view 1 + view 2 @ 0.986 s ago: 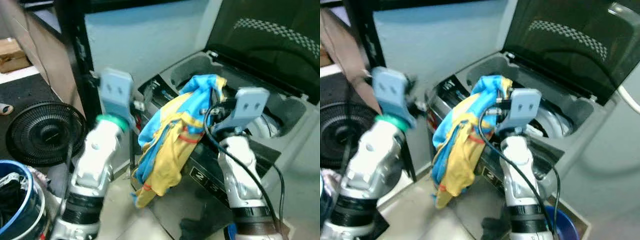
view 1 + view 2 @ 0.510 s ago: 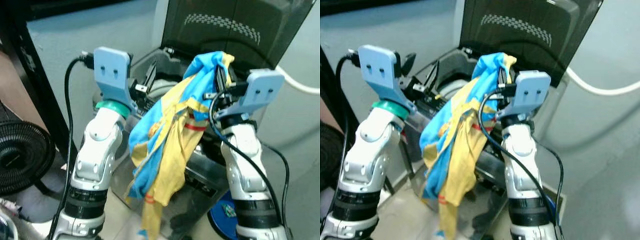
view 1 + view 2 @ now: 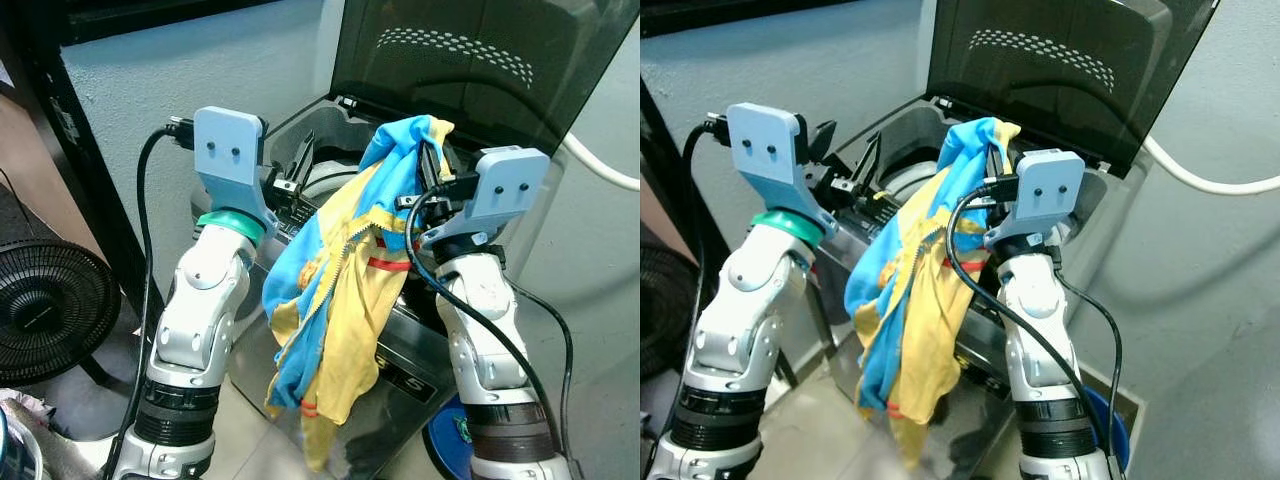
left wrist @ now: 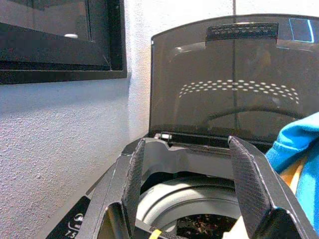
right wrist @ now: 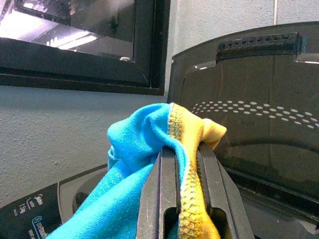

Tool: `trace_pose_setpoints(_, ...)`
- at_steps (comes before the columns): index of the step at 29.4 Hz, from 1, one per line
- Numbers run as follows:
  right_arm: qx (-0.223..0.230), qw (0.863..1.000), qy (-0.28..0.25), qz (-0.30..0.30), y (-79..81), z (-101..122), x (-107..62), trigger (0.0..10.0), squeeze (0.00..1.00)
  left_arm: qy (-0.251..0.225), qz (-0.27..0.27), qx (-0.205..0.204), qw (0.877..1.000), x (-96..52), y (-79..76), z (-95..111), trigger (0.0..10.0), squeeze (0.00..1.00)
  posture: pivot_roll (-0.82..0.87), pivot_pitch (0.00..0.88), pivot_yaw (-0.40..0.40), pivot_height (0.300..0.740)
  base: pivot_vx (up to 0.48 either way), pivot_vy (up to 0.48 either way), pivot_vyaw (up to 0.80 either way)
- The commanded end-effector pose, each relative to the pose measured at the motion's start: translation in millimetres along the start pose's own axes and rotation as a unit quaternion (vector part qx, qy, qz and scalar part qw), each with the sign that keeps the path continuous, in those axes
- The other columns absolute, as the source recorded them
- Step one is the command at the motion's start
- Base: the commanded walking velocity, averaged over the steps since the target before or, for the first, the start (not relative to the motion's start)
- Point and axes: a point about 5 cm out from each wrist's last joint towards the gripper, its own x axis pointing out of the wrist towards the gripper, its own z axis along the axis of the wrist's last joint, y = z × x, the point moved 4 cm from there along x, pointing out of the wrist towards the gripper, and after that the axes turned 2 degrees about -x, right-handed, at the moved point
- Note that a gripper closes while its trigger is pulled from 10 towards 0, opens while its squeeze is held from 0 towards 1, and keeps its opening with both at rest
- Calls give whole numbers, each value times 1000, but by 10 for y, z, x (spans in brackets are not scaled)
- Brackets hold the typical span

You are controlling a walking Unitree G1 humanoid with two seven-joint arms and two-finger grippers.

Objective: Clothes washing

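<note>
Compared with a moment ago, the right gripper (image 5: 185,199) holds the blue and yellow garment (image 3: 345,290) a little higher, clenched on its top above the washing machine (image 3: 902,180) opening. Beside it, the left gripper (image 4: 192,199) hovers released.

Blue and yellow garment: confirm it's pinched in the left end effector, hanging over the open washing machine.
Wrong arm. The right end effector pinches the blue and yellow garment, as the right wrist view shows; the left end effector is open, empty. The washing machine is open.

Even, bright indoor light, sharp frames, with glare on the dark lid (image 4: 234,84).
</note>
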Motion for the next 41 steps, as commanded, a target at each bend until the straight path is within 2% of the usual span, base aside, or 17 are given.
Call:
trace_pose_setpoints(1, -4, 1000, 8, -4, -31, -40, -19, 10000, 0, 7, 2, -8, 1000, -22, -5, -32, 10000, 0, 81, 0, 6, 720, 0, 0, 0)
trace_pose_setpoints(9, -5, 1000, 13, -4, -33, -67, -31, 10000, 0, 11, 8, -12, 1000, -26, 14, -52, 10000, 0, 81, 0, 4, 720, 0, 0, 0)
trace_pose_setpoints(23, -8, 1000, 20, -5, -39, -100, -39, 10000, 0, 16, 13, -16, 1000, -30, 26, -72, 10000, 0, 79, 0, 4, 720, 0, 480, 0)
trace_pose_setpoints(27, -15, 999, 35, -5, -43, -156, -49, 10000, 0, 20, 16, -17, 1000, -30, 35, -84, 10000, 0, 78, 0, 4, 720, 0, 480, -800)
trace_pose_setpoints(41, -33, 998, 54, -9, -71, -227, -62, 10000, 0, 29, 19, -22, 999, -28, 39, -120, 10000, 0, 73, 0, 3, 720, 0, 0, -57)
